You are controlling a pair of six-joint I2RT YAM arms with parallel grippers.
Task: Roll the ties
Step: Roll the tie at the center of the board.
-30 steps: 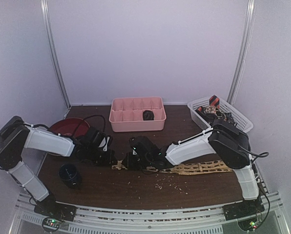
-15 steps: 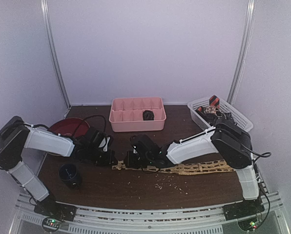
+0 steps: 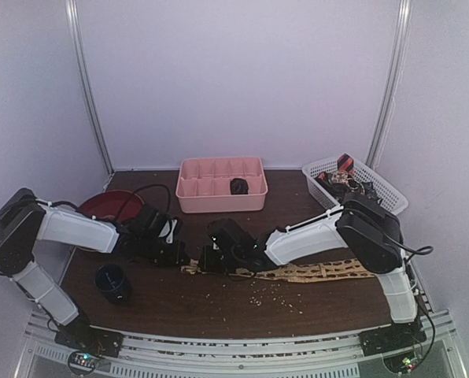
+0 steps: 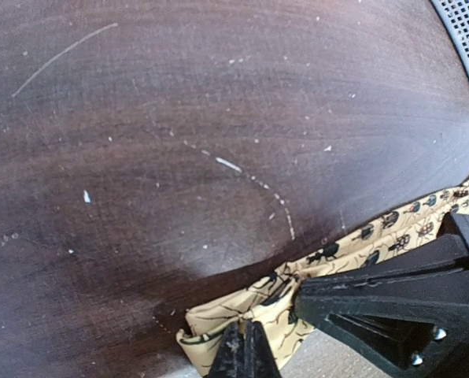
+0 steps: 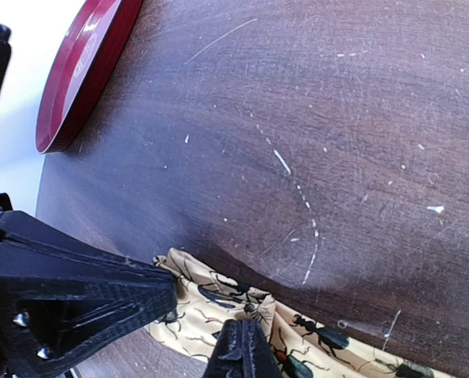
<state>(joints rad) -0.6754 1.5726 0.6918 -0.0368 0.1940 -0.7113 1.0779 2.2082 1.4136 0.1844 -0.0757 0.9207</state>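
Now | left claw (image 4: 240, 348) pinching tan tie (image 4: 267, 298) end | right claw (image 5: 240, 343) pinching beside it

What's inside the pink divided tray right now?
One small dark bundle sits in a right-hand compartment of the pink tray; nothing else shows. The near wall hides some compartment floors.

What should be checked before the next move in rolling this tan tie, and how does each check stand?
1. Left claw shut on the tan tie at its end: ok.
2. Right claw shut on the tie beside it: ok.
3. Rest of the tie lies straight on the table: ok.
4. Roll begun: ok, the end looks folded over.
5. Gap between the claws: cannot tell, they are very close.
6. Pink tray has free compartments: ok.
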